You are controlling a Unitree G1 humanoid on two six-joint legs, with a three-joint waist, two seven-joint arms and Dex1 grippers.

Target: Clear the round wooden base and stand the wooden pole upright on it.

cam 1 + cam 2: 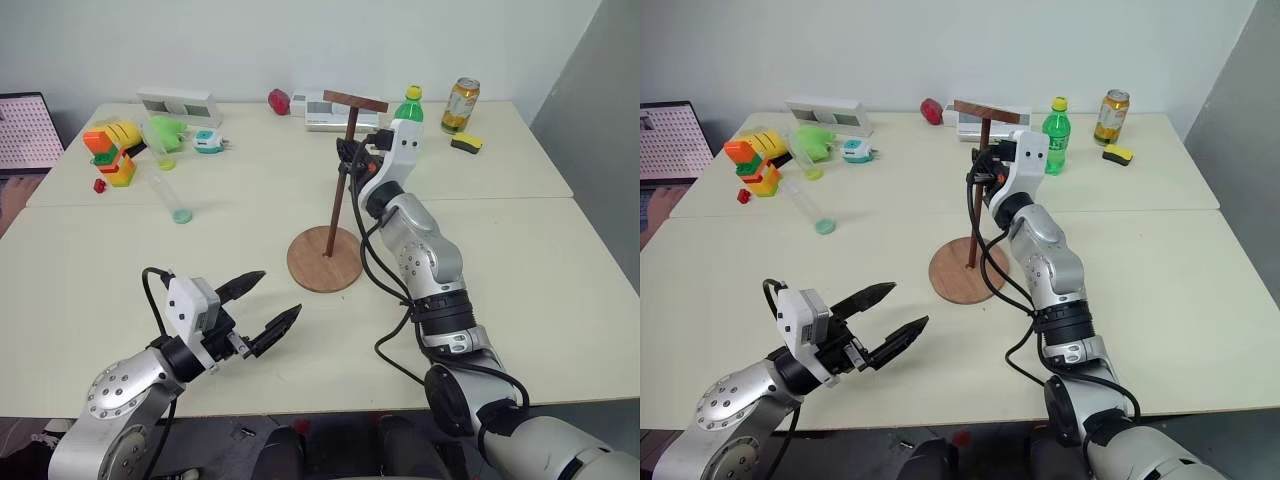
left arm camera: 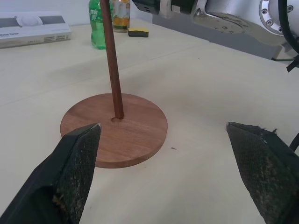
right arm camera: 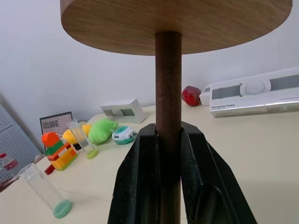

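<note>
The round wooden base (image 1: 324, 260) takes the wooden pole (image 1: 340, 195) at its centre, disc uppermost; the right gripper (image 1: 346, 158) clamps the shaft upright, while the left gripper (image 1: 262, 304) waits nearby, fingers spread.

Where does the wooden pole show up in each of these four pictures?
Left eye view: the wooden pole stands at centre on the round wooden base, held by the right gripper.
Right eye view: centre again.
Left wrist view: rising from the base's middle, upper centre.
Right wrist view: centre, between the fingers, its small disc on top.
Shared landmark: the white motion tracker box.
</note>
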